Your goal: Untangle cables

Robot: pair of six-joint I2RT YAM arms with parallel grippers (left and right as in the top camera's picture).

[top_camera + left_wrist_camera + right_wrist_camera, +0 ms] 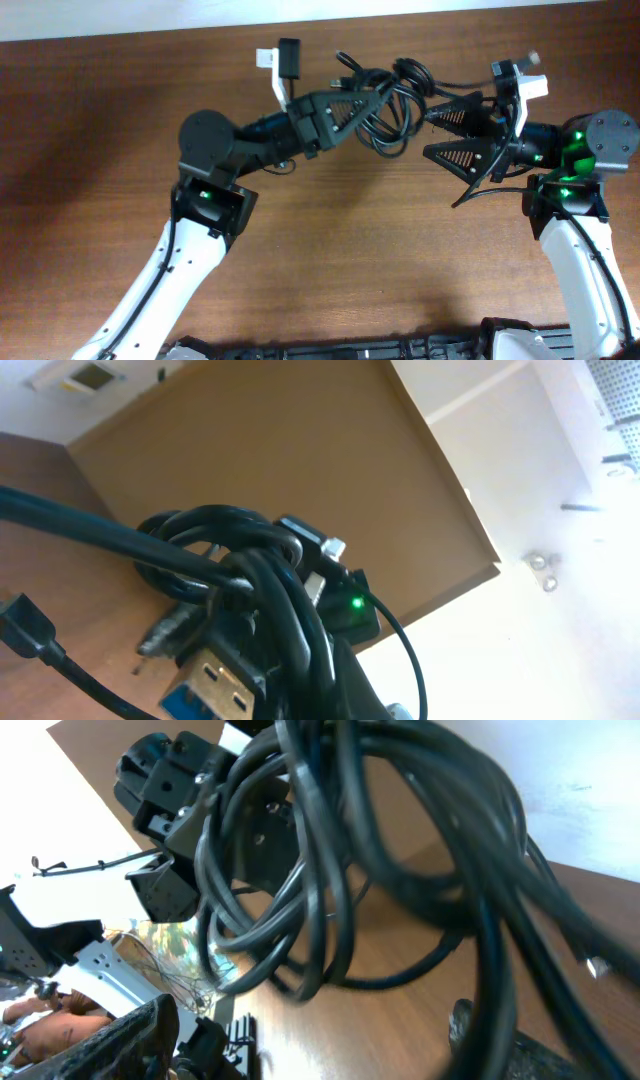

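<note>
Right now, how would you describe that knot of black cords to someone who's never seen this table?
In the air above the brown wooden table, look near the far edge. The cables are a knot of glossy black loops pinched by the left gripper, with the right gripper open beside it. Nothing else there is coiled, and one end carries a blue-tongued plug.

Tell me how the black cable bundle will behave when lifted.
Likely floppy: the cables sag in loose loops. Probably light: the left tool alone seems to hold them. Apt to snag, since loops interlace.
</note>
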